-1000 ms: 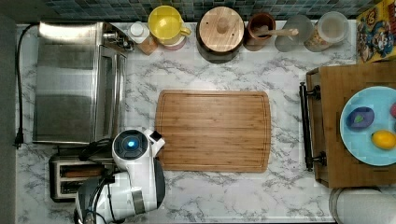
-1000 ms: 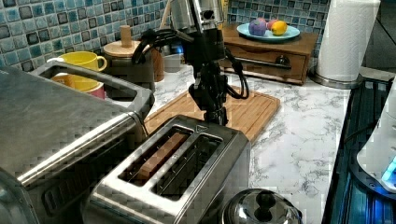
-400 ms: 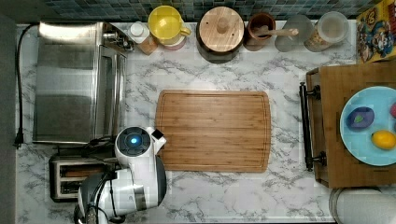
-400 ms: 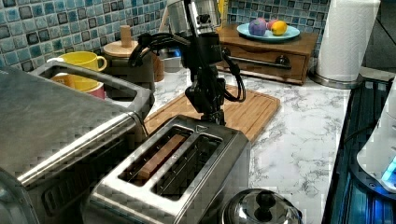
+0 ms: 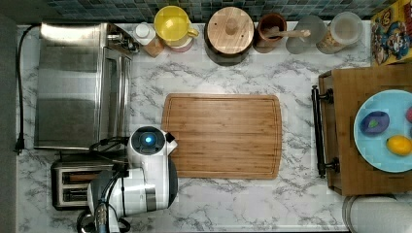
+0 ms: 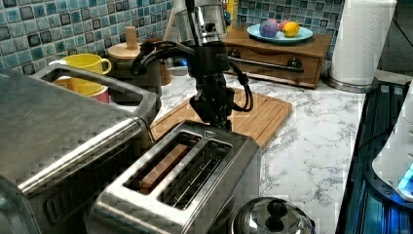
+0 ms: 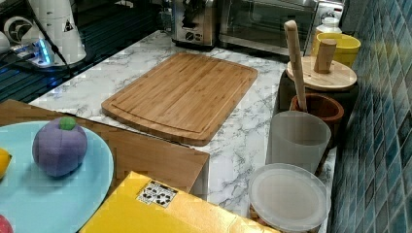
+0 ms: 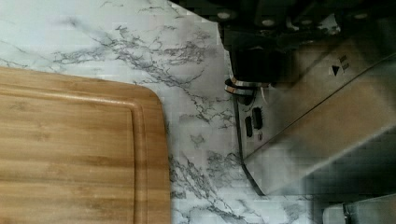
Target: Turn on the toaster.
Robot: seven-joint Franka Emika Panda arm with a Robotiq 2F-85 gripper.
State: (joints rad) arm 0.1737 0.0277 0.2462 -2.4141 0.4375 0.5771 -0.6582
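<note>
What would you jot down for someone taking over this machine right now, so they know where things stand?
Claw: low at the far end of the toaster, by the cutting board; nearly shut.
Toaster: on the marble counter beside the toaster oven; something brown sits in one slot.
Done: arm brought to the toaster's control end.
Left: press the lever down; whether it is already touched cannot be told.

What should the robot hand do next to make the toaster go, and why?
Probably push a little further straight down. In the left view the gripper sits low at the far end of the toaster, the end facing the cutting board, where the wrist view shows the toaster's control face. A brown slice sits in one slot, apparently not yet glowing, so the lever likely needs more pressing.
</note>
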